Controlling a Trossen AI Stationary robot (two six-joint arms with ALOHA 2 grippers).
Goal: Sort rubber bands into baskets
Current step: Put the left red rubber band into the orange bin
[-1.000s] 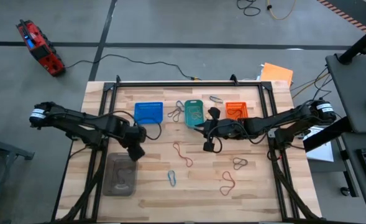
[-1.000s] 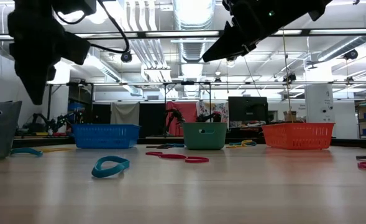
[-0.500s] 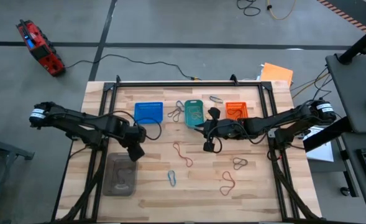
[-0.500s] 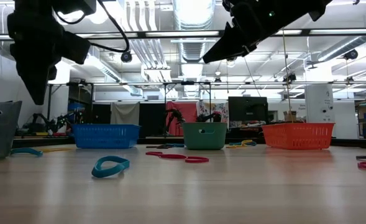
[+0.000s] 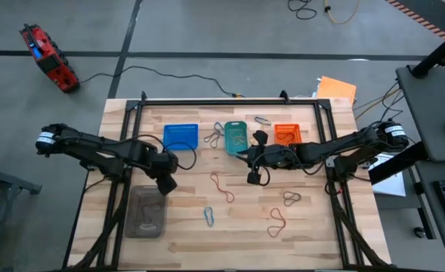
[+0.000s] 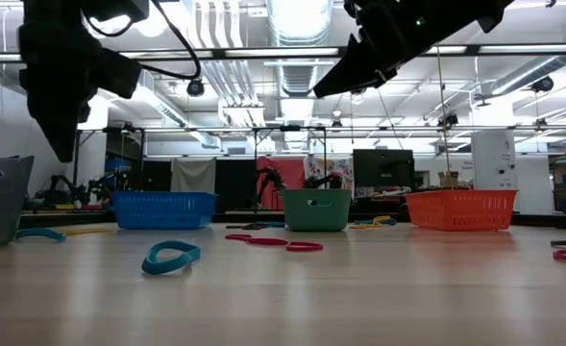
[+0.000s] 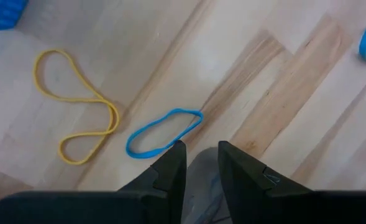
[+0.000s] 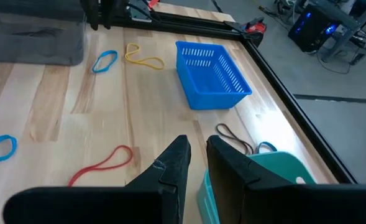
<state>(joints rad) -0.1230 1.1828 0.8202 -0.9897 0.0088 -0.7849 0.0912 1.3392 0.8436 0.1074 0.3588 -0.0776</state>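
Observation:
Three baskets stand in a row at the table's far side: blue (image 5: 180, 137), teal (image 5: 236, 137) and orange (image 5: 286, 134). Rubber bands lie flat on the wood: a red one (image 5: 222, 187), a blue one (image 5: 208, 216), a grey one (image 5: 292, 198) and another red one (image 5: 276, 222). My left gripper (image 5: 165, 181) hangs part open and empty above the table, near a blue band (image 7: 164, 130) and a yellow band (image 7: 77, 106). My right gripper (image 5: 253, 177) hangs nearly shut just in front of the teal basket (image 8: 263, 180).
A clear grey container (image 5: 147, 213) stands at the near left, just under my left gripper. More bands lie between the blue and teal baskets (image 5: 214, 137). The black table frame runs along the far edge (image 5: 230, 101). Bare wood lies along the near edge.

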